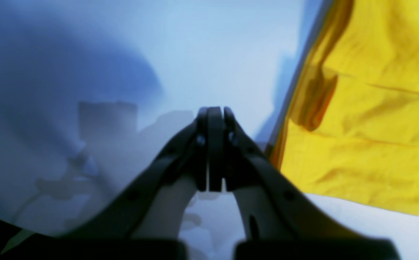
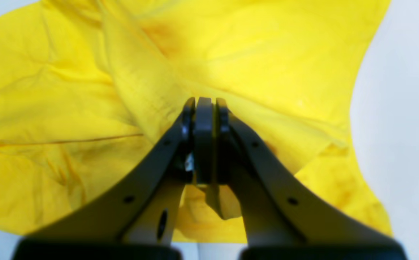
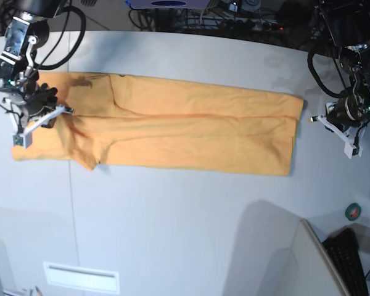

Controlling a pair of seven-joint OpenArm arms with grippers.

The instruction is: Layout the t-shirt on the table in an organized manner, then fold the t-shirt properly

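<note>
The orange-yellow t-shirt (image 3: 191, 126) lies stretched in a long band across the white table (image 3: 172, 216), with a sleeve sticking out at its lower left. My right gripper (image 3: 66, 111) is over the shirt's left end. In the right wrist view it (image 2: 204, 103) is shut on a raised fold of the t-shirt (image 2: 267, 61), and cloth shows between the fingers. My left gripper (image 3: 313, 118) sits just off the shirt's right edge, apart from it. Seen from the left wrist, it (image 1: 215, 112) is shut and holds nothing, hovering over the bare table (image 1: 195, 54) with the t-shirt (image 1: 368, 108) to its right.
A thin dark seam line (image 3: 72, 203) runs down the table near the left. A green tape roll (image 3: 354, 211) and a black keyboard (image 3: 348, 259) lie at the lower right. Cables crowd the far edge (image 3: 234, 21).
</note>
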